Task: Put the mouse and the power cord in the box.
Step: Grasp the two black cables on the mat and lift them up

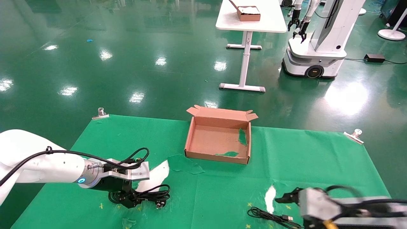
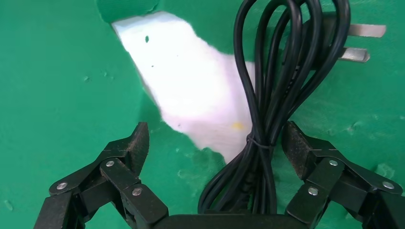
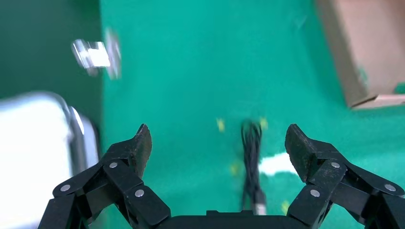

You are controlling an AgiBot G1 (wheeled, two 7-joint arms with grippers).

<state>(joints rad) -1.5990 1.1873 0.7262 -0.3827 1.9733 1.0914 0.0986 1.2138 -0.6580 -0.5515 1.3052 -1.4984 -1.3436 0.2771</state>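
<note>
Two end effectors low over the green surface, each near a cable, and the box still empty.

Power cord (image 2: 267,119) lies coiled on the surface at the near left, its pronged plug (image 2: 356,43) pointing toward the near edge; the left end effector (image 2: 217,145) is spread wide around the bundle, holding nothing, with the cord sitting close to one finger (image 2: 298,145) rather than centred. To grip well it should shift so the tied waist of the coil sits midway, press down to the cloth, then close over all strands so no loop slips free. A thin cable with a USB plug (image 1: 273,217) lies near the right end effector (image 3: 217,143), also wide open and empty; I cannot make out the mouse. The box (image 1: 219,122) stands open at mid-surface, well apart from both.
</note>
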